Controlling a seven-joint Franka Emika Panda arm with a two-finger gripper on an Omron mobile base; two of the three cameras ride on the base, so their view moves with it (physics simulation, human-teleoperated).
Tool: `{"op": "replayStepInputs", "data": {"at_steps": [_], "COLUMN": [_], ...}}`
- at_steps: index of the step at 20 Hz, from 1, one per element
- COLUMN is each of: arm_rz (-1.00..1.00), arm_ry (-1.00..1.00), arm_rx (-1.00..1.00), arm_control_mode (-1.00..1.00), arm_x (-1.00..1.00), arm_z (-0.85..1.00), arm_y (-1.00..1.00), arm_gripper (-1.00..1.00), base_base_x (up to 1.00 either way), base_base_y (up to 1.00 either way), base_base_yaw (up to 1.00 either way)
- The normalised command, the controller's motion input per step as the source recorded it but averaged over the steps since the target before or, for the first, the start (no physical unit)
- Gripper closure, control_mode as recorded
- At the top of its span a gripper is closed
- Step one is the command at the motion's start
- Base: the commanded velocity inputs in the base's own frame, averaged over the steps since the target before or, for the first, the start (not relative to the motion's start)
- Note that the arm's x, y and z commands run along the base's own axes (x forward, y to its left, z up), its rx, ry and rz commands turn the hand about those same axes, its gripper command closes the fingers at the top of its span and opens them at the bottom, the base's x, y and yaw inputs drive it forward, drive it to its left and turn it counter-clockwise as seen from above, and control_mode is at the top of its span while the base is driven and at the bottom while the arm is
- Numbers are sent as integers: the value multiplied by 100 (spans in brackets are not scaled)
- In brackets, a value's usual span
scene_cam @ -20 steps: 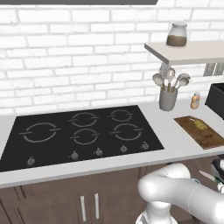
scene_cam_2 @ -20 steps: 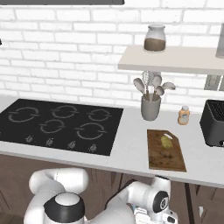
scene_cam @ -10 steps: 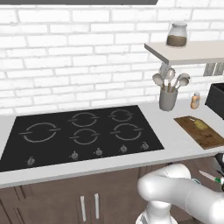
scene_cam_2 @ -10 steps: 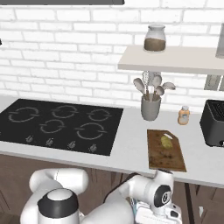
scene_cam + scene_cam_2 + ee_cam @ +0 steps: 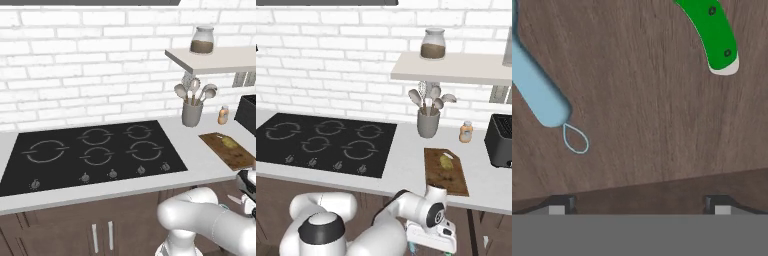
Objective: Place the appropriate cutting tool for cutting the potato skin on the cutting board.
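Note:
In the hand view my gripper (image 5: 639, 205) is open above a brown wooden surface, with nothing between its fingertips (image 5: 562, 204). The cutting tool (image 5: 537, 87), with its light-blue handle and a thin wire loop at the end, lies at the upper left of that view, ahead of the left fingertip. A green-handled knife (image 5: 714, 35) lies at the upper right. From the right base view the gripper (image 5: 429, 243) hangs below the counter's front edge. The dark cutting board (image 5: 448, 177) (image 5: 235, 155) lies on the counter above it, and the potato (image 5: 446, 161) (image 5: 229, 142) rests on the board.
A grey utensil holder (image 5: 428, 123) and a small orange bottle (image 5: 466, 132) stand behind the board. A black toaster (image 5: 501, 141) sits at the right, and a jar (image 5: 433, 44) is on the shelf. The black cooktop (image 5: 326, 142) takes up the counter's left.
The hand has shifted only slightly below the counter edge. Its jaws stay open. Nothing on the counter has moved.

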Motion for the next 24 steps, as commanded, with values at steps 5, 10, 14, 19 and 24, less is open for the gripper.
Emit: {"op": "replayStepInputs", "data": {"at_steps": [5, 10, 14, 19, 24], "arm_rz": [0, 4, 3, 4, 2], "arm_ry": [-6, -6, -14, -14, -9], "arm_rx": [-2, -3, -2, -3, -1], "arm_control_mode": [-100, -100, -100, -100, -100], "arm_x": [22, 0, 15, 24, 1], "arm_z": [0, -17, -20, -21, -22], "arm_y": [30, 33, 20, 9, 0], "arm_gripper": [-100, -100, -100, -100, -100], "base_base_x": [0, 0, 0, 0, 0], "base_base_y": [0, 0, 0, 0, 0], "base_base_yaw": [0, 0, 0, 0, 0]}}
